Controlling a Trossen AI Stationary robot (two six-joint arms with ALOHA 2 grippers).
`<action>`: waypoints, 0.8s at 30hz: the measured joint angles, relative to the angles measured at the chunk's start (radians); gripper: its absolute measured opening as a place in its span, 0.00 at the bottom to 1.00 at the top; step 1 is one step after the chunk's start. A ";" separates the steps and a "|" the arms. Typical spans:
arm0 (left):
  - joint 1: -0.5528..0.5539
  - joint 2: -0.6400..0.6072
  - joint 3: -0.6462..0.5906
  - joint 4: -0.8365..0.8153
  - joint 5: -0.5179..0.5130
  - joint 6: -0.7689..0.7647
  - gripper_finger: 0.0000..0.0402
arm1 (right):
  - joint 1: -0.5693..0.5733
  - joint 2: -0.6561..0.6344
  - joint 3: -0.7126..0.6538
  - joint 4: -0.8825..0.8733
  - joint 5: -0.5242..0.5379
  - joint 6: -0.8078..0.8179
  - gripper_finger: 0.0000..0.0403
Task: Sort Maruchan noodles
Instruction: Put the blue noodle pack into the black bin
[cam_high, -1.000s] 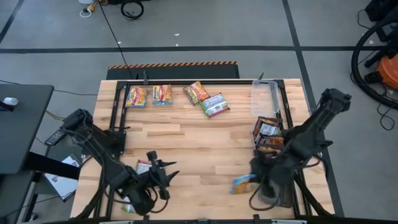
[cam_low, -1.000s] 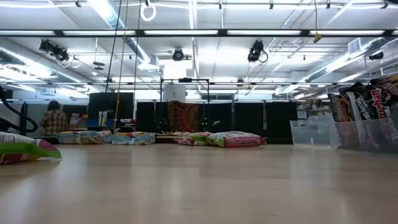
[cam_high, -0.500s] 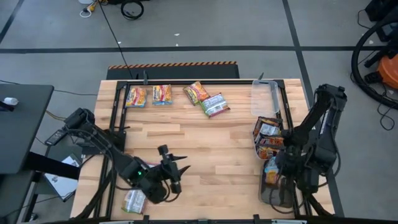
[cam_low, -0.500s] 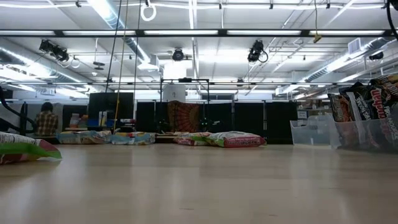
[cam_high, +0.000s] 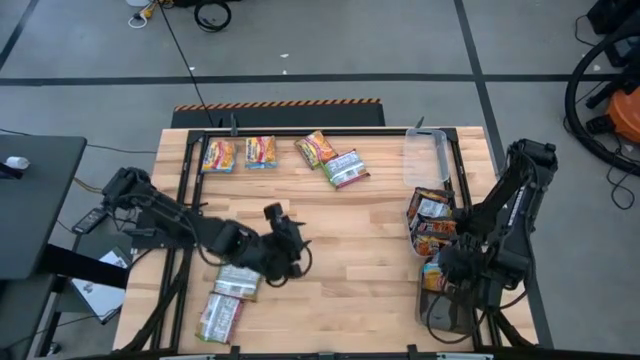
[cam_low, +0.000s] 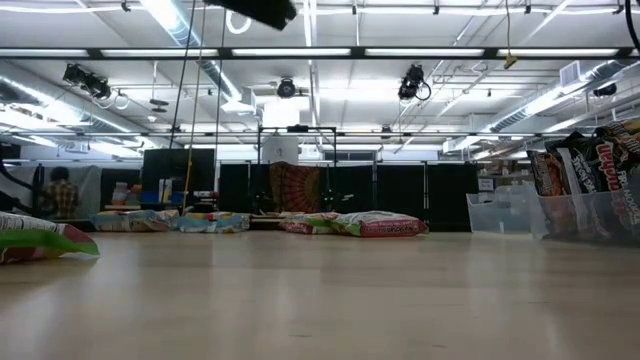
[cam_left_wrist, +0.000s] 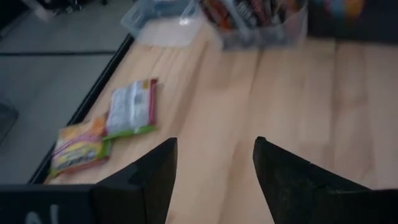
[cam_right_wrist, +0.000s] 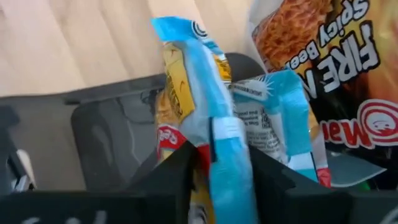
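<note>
My right gripper (cam_high: 437, 275) is opening on a pale blue noodle packet (cam_right_wrist: 199, 93) over the near clear tray (cam_high: 447, 308) at the table's right edge. A second pale blue packet (cam_right_wrist: 283, 118) stands next to it. Dark brown-red packets (cam_high: 432, 222) stand in the middle tray. My left gripper (cam_high: 290, 240) is open and empty above the table's middle-left. Two silver-green packets (cam_high: 238, 282) (cam_high: 220, 317) lie flat at the near left. Three orange-yellow packets (cam_high: 261, 151) and a silver-green one (cam_high: 346, 167) lie along the far edge. My right gripper is letting go of the pale blue packet between its two fingers, one finger (cam_right_wrist: 171, 180) on each flat face, near the packet's end (cam_right_wrist: 221, 146). The fingers come from above, pointing down. The packet stands on edge, pointing away from the fingers; whether it touches the tray I cannot tell.
An empty clear tray (cam_high: 428, 155) stands at the far right. A black frame (cam_high: 190, 190) runs along the table's left, right and far edges. The table's middle (cam_high: 350, 230) is bare wood. In the low view the dark packets' tray (cam_low: 590, 200) shows at the right.
My right gripper has carried the pale blue packet from over the bare wood toward the table's right edge, to over the near tray. My left gripper has gone from the near left corner toward the table's middle, uncovering the two silver-green packets lying there.
</note>
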 joint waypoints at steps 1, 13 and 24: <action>0.013 -0.017 0.000 -0.043 0.029 -0.001 0.54 | -0.006 -0.008 0.002 -0.004 -0.015 -0.012 0.35; 0.275 -0.079 0.000 -0.427 0.170 -0.066 0.54 | -0.079 -0.063 0.170 -0.162 -0.013 -0.189 0.46; 0.742 -0.079 -0.366 -0.111 0.260 0.134 0.51 | -0.321 -0.065 0.276 -0.115 0.337 -0.599 0.47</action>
